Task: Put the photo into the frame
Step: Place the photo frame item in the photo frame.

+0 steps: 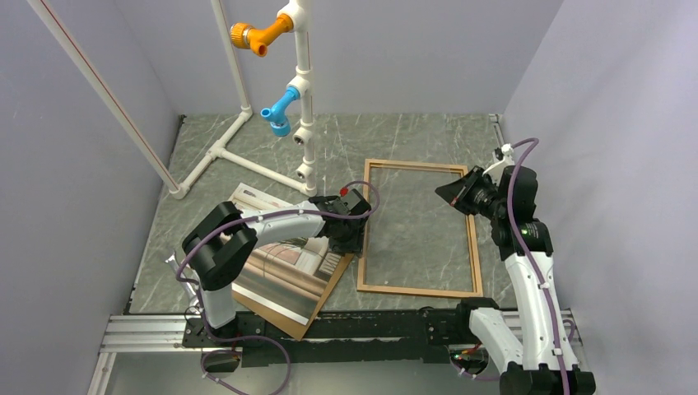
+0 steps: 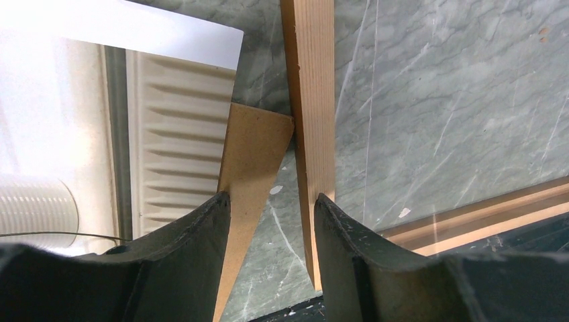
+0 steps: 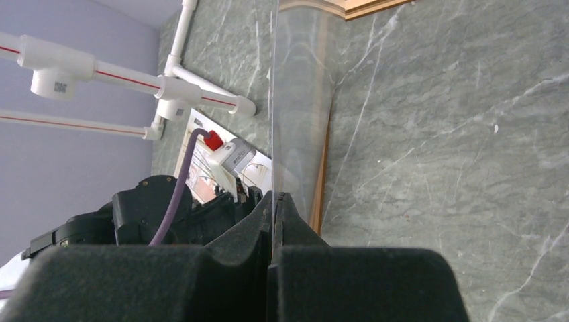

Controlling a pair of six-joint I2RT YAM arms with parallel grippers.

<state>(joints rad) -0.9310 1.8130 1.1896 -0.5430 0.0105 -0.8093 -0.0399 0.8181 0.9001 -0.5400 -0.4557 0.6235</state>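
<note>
The photo point(image 1: 284, 276) lies face up at the left on a brown hardboard sheet point(image 1: 276, 314). The wooden frame point(image 1: 420, 290) lies flat to its right. My left gripper point(image 1: 350, 234) is open and empty, low over the frame's left rail. In the left wrist view it point(image 2: 272, 198) straddles the gap between the hardboard corner point(image 2: 251, 154) and the frame rail point(image 2: 312, 100), with the photo point(image 2: 174, 134) to the left. My right gripper point(image 1: 459, 193) is shut on the edge of the clear glass pane point(image 3: 298, 100), pinched between its tips point(image 3: 275, 194) and tilted up above the frame point(image 3: 321, 181).
A white pipe stand point(image 1: 300, 99) with orange and blue fittings rises behind the photo and the frame's far left corner. Grey walls close in on the left, back and right. A metal rail point(image 1: 148, 333) runs along the near edge.
</note>
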